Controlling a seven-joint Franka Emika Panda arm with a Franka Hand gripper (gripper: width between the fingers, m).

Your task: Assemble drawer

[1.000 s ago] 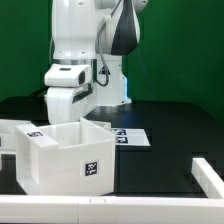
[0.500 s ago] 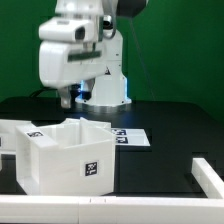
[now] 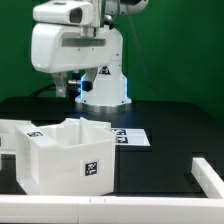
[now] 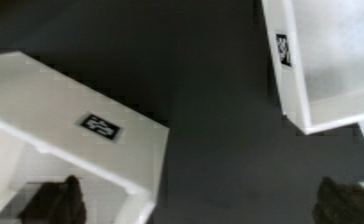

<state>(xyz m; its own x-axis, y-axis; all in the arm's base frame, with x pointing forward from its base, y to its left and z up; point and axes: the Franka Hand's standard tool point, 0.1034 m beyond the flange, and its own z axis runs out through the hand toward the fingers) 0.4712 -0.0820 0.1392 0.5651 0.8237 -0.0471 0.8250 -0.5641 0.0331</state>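
The tall white boxy plastic drawer casing (image 3: 62,158), open-topped with a small black-and-white square tag (image 3: 90,167) on its side, stands on the black tabletop (image 3: 170,120). It is well below my jaws and off to one side, not held between them. A shallow white plastic piece, probably a tray (image 3: 209,174), lies farther off, well apart from the casing. My jaws hang high, spread wide and holding nothing; a corner of a white box and bare tabletop show between the dark fingertips (image 4: 54,203). I judge this a retreat after letting go. Next I must descend, straddle one wall squarely, then close.
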